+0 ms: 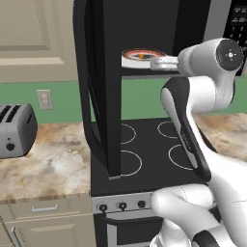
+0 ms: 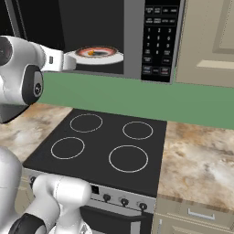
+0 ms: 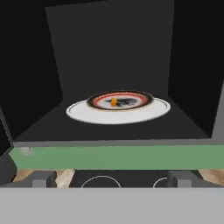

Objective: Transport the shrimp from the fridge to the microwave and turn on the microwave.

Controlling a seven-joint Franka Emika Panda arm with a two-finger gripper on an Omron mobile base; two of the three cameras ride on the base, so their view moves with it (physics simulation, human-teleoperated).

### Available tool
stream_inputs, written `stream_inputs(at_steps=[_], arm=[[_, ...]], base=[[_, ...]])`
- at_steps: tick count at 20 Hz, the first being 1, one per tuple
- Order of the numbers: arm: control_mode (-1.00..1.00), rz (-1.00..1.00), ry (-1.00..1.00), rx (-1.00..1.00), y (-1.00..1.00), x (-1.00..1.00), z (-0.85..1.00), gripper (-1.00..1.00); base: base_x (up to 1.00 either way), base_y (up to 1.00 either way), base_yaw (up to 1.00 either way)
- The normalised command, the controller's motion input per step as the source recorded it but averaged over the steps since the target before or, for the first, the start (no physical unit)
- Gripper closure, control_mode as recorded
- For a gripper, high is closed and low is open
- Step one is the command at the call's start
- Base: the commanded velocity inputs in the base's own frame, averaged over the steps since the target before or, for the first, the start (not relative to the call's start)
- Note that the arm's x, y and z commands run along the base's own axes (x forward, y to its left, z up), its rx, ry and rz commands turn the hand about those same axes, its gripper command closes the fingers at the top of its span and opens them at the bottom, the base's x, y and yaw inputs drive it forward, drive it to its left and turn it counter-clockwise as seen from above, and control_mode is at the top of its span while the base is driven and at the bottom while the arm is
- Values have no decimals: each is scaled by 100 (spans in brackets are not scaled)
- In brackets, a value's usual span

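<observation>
Resting shrimp (image 3: 113,102), keypad (image 2: 157,41) sideways

The microwave (image 2: 137,41) was black inside and out, with silver trim beside a black keypad (image 2: 157,39) of pale-lettered buttons. Its turntable (image 3: 78,111) was white. On it, a plate (image 3: 120,100) showed a dark rim, a red ring and a pale centre with dark marks, and the shrimp (image 3: 113,102) was orange. The wall strip (image 2: 137,98) was green, the cabinets (image 1: 29,38) beige. The counter (image 2: 201,151) was mottled tan and cream, like marble. The stove top (image 2: 105,146) was black with thin white burner rings. The toaster (image 1: 17,129) was silver-grey with dark slots.
</observation>
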Motion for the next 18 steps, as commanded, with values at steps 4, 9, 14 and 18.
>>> stream_inputs(at_steps=[4,9,14,18], arm=[[-100,0,0,12,0,-59,7,-100],[-100,0,0,10,0,-54,5,-100],[-100,0,0,9,0,-48,6,-100],[-100,0,0,11,0,-47,8,-100]], base=[[0,0,0],[0,0,0],[0,0,0],[0,0,0]])
